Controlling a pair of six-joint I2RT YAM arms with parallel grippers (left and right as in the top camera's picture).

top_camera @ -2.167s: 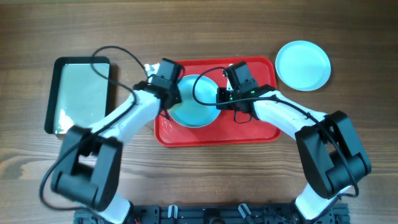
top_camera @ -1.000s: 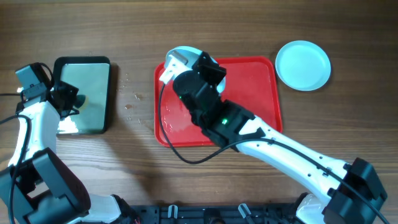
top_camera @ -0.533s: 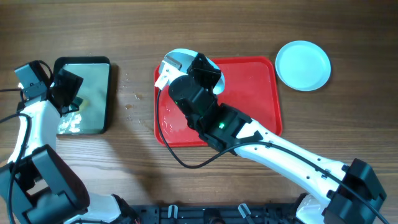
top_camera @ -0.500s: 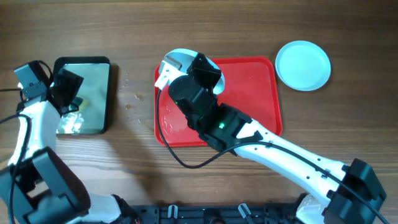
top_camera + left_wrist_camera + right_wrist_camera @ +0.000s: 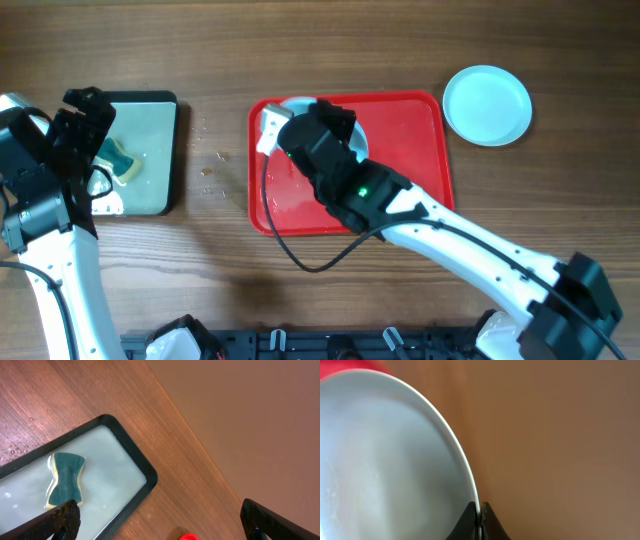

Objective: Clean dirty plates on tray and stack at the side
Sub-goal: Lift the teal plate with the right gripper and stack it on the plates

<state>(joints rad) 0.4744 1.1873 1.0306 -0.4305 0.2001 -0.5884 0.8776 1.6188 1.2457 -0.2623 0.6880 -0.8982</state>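
Worktop (image 5: 330, 40) is warm brown wood grain, tray (image 5: 410, 150) is plain bright red, and the spare plate (image 5: 487, 104) is pale aqua. The pinched plate (image 5: 380, 460) looks glossy whitish-grey against the black right end effector (image 5: 480, 512). Basin (image 5: 135, 462) has a black rim around milky pale-green water, and the sponge (image 5: 65, 477) in it is teal with a yellow edge.

Left tool (image 5: 165, 522) spread wide, right tool (image 5: 480, 519) pinching plate (image 5: 385, 450) rim, right arm outstretched

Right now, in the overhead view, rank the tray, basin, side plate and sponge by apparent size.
1. tray
2. basin, partly hidden by the left arm
3. side plate
4. sponge
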